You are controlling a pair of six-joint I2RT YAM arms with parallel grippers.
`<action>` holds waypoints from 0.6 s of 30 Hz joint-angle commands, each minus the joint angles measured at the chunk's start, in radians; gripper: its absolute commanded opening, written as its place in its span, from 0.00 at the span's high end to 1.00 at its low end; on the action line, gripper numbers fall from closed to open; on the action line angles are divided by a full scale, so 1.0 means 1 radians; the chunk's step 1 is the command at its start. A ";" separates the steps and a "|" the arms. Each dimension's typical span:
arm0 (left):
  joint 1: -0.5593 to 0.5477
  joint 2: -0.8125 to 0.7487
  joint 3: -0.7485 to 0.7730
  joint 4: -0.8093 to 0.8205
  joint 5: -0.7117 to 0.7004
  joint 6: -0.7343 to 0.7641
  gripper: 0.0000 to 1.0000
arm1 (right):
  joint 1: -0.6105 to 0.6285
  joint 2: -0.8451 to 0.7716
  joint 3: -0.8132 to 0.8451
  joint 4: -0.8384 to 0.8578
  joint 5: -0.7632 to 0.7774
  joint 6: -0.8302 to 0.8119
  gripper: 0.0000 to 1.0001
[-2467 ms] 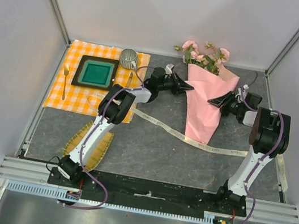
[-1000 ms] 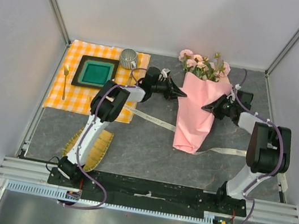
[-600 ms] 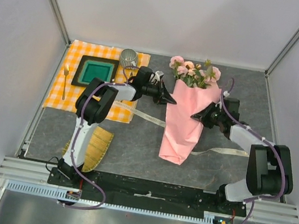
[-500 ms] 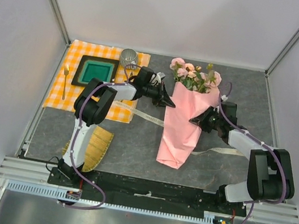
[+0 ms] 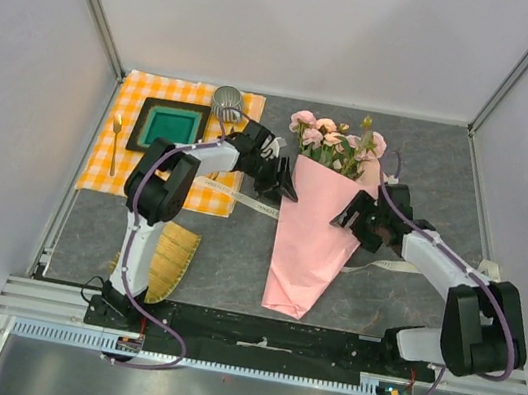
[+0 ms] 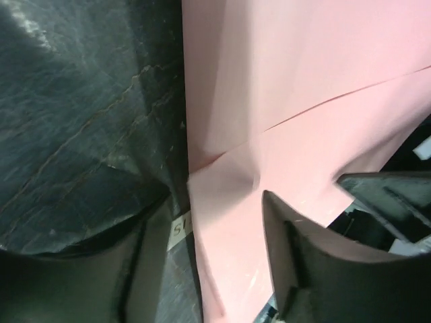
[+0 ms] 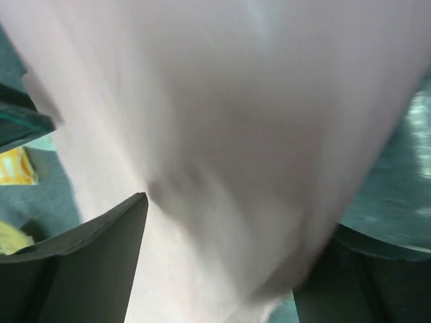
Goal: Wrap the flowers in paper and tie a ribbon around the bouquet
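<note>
Right now I see the bouquet lying on the grey table just beside the orange-checked cloth, on its far-from-the-wall corner side. The pale pink flowers with their green stems and leaves poke out of the wide mouth of the cone. That mouth sits level with the cloth, while the narrow tip points down past the cloth's near edge toward the arm bases. The paper is plain, smooth pink, with one overlapping edge running across it and a small pinch crease by the fingers. My left gripper sits between the cloth and the cone with its jaws spread apart, the paper's edge standing in the gap. My right gripper is on the cone's side away from the cloth, jaws wide, the cone filling the space between them; I cannot tell whether either one touches it. The cream ribbon runs flat from the cloth's corner under the cone and out the other side.
</note>
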 commanded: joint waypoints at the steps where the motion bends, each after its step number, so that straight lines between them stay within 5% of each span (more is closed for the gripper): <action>1: 0.008 -0.097 0.059 -0.114 -0.118 0.121 0.30 | -0.085 -0.133 0.109 -0.313 0.140 -0.099 0.08; 4: 0.010 -0.143 0.082 -0.184 -0.157 0.136 0.07 | -0.238 -0.252 0.141 -0.462 0.193 -0.136 0.02; 11: 0.094 -0.481 -0.173 -0.206 -0.459 -0.014 0.05 | -0.590 -0.196 0.105 -0.532 0.450 -0.006 0.02; 18: 0.318 -0.551 -0.301 -0.270 -0.487 -0.198 0.03 | -0.618 0.052 0.160 -0.408 0.670 0.053 0.02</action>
